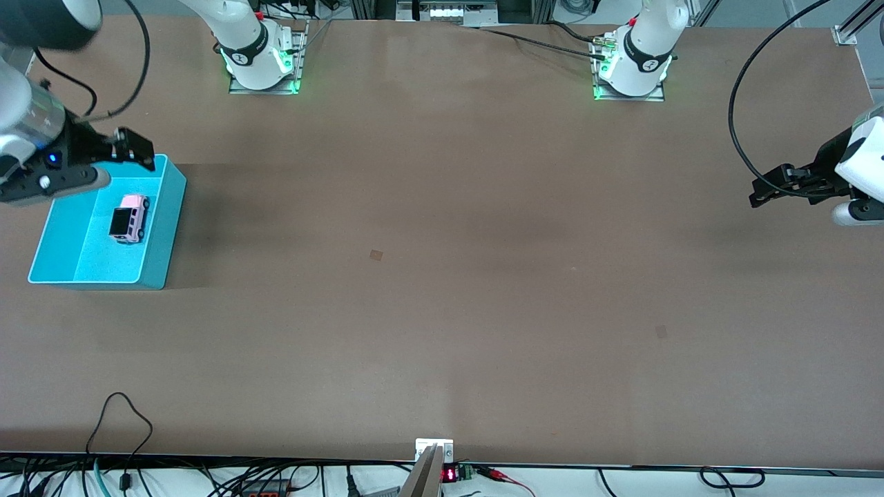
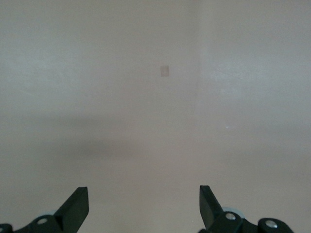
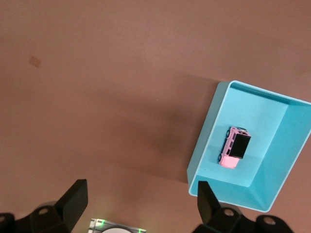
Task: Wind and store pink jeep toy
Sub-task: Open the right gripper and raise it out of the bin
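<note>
One jeep (image 1: pixel 129 218) is lying on its wheels inside the one cyan bin (image 1: pixel 160 248), which is sitting on the counter (image 1: pixel 442 276) at the right arm's end. The right gripper (image 1: pixel 135 148) is hovering over the bin's rim, jaws wide and empty. The left gripper (image 1: pixel 766 190) is waiting over bare counter at the left arm's end, jaws wide and empty.

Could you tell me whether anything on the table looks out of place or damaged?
Nothing stands out: the pink jeep toy sits upright on its wheels in the cyan bin, and both open pincers hold nothing.
</note>
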Tool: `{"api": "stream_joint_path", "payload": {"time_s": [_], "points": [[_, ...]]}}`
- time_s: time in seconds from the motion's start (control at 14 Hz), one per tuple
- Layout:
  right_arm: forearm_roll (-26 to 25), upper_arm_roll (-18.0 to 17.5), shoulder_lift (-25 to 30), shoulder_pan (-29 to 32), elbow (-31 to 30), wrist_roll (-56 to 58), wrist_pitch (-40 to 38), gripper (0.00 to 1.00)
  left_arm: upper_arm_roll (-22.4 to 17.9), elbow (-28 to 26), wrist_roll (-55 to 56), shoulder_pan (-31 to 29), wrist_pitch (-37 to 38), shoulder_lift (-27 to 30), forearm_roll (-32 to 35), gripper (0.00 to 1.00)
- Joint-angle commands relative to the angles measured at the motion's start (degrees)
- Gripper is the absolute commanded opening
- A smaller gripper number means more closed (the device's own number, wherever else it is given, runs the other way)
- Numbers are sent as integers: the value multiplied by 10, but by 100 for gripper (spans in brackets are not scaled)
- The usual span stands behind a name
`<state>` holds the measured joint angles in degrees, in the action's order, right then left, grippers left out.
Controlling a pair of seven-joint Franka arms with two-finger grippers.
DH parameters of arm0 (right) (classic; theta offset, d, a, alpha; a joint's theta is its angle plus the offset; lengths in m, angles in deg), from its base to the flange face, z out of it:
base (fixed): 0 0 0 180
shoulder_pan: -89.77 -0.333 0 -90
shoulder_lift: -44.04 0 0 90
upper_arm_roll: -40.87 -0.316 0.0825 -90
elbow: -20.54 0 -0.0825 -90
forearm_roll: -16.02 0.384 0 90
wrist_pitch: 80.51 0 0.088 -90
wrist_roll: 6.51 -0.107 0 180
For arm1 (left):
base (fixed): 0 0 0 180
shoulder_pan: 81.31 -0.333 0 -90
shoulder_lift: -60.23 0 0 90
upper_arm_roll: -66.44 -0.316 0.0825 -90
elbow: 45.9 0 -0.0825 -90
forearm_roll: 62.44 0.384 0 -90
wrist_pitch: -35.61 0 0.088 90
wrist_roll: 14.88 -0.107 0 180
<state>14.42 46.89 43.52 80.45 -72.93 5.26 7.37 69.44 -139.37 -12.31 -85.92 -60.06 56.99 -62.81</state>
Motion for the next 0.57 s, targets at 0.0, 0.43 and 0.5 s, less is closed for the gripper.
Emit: {"api": "stream_joint_path", "payload": {"time_s": [0.0,0.43,0.5], "points": [[13,-2,-4,22,37,1,-41,100,-1,-7,-14,0,6,17,-14,100],[-31,-8,4,20,37,-95,-42,100,-2,-7,-12,2,0,22,-14,100],[-31,-8,4,21,37,-98,-39,100,-2,-7,-12,1,0,22,-14,100]]}}
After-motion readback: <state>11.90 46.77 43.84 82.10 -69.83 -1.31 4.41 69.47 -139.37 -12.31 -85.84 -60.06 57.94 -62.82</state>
